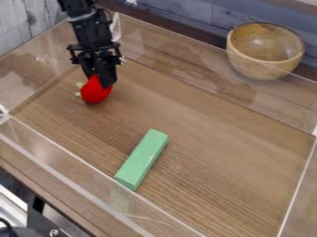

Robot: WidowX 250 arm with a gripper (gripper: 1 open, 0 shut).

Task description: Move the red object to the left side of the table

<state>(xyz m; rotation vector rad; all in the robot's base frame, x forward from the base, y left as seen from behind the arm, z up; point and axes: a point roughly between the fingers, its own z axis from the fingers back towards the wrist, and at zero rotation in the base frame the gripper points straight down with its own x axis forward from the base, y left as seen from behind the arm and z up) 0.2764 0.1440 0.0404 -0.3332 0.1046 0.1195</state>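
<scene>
I see my gripper (99, 81) clamped shut on the red object (95, 91), ten o'clock on the table (210, 120).

The red object (95, 91) is seen at the left of the table (223, 130), clamped between the closed fingers of the black gripper (100, 81), which points steeply down onto it. A light-green block (143, 158) lies flat, well apart toward the near edge. A round wooden bowl (265, 50) is placed far off at the right rear.
</scene>
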